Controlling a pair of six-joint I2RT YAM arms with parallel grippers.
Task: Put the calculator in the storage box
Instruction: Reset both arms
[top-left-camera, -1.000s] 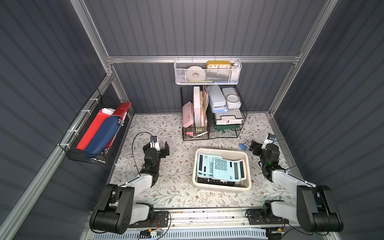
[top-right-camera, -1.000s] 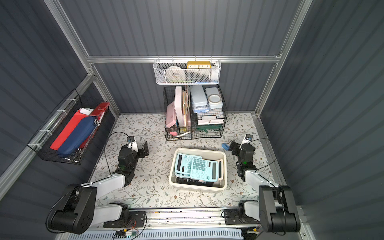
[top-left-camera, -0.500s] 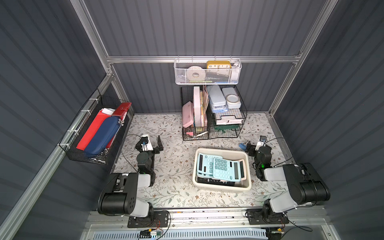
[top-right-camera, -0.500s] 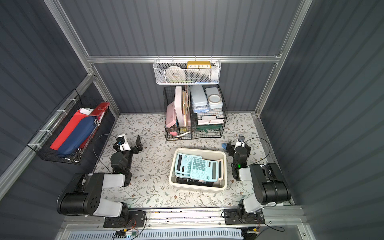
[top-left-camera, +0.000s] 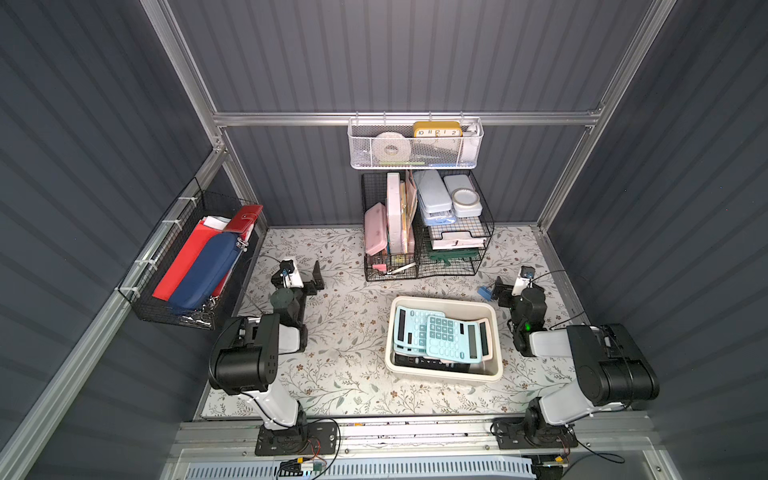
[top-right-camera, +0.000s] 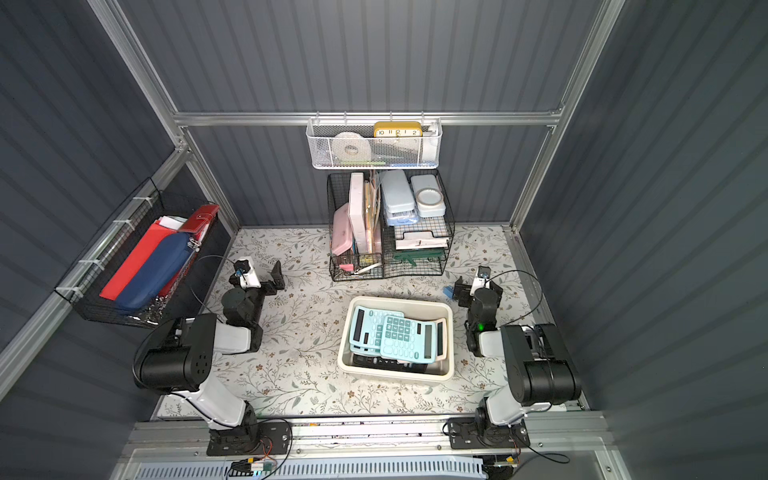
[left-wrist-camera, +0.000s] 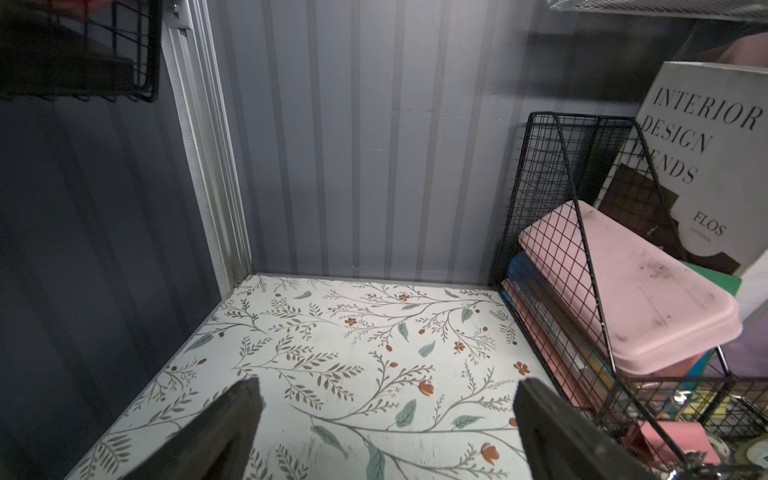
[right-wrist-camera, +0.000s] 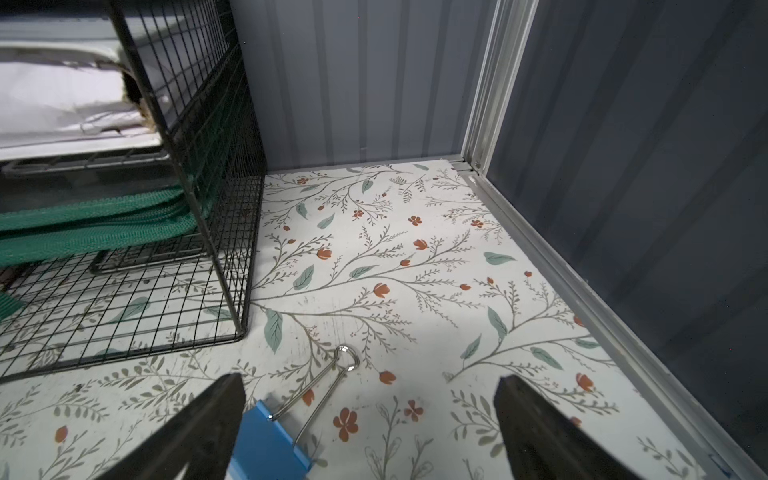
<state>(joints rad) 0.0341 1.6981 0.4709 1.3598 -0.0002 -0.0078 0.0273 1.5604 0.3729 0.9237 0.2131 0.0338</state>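
Nearest, we log the storage box on the bench between the two arms. The calculator lies inside it, light blue, slanted atop a second blue one with dark ones beneath. Just past the box's far right corner a blue binder clip lies flat, close beside one of the right fingers, ungripped. Farther back stands a black wire rack with a pink case, a book and paper trays. Above it a white mesh basket hangs from the rail. A wire basket of red and blue folders hangs on the left wall.

The left arm and right arm sit folded low, elbows drawn back near their bases, wrists aimed at the back wall. Left fingers spread wide, empty; right fingers likewise released.

The bench wears a pale sheet printed with leafy sprigs and small red flowers. Around it we see dark grey ribbed walls on aluminium posts.
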